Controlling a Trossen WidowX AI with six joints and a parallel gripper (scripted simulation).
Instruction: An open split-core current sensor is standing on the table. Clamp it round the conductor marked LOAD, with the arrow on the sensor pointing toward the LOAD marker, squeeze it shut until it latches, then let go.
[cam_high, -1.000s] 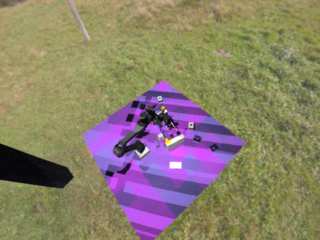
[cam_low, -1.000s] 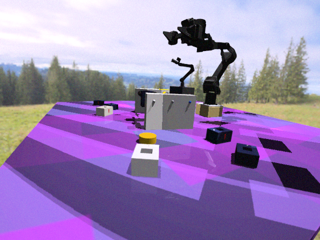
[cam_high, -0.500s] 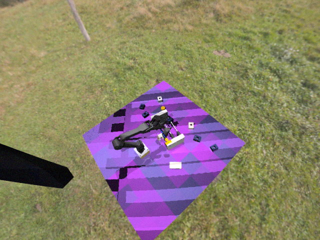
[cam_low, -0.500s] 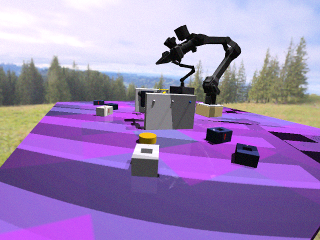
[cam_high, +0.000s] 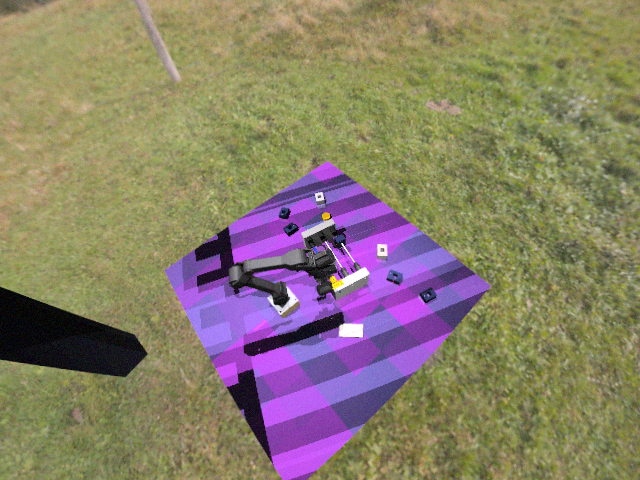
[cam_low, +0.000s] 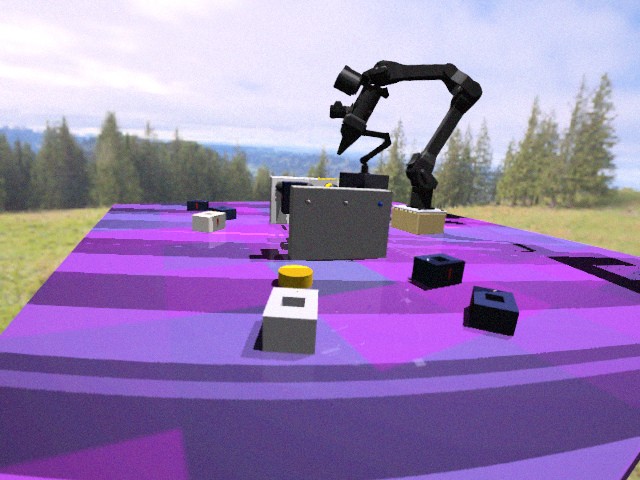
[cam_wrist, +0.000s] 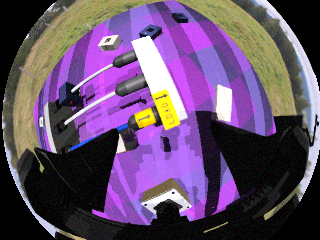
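My gripper is open and empty, above the conductor rig and pointing down. In the wrist view its fingers stand on either side of the yellow LOAD marker. The blue conductor runs to that marker through a yellow sleeve with a dark arrow. A small whitish block, probably the open sensor, shows just past the left fingertip, mostly hidden. Its jaws and arrow cannot be made out. In the top view the arm covers that spot.
The rig has two pale end walls and two white conductors. A navy block is at one white conductor. Loose navy and white blocks, a yellow disc and a white card lie around.
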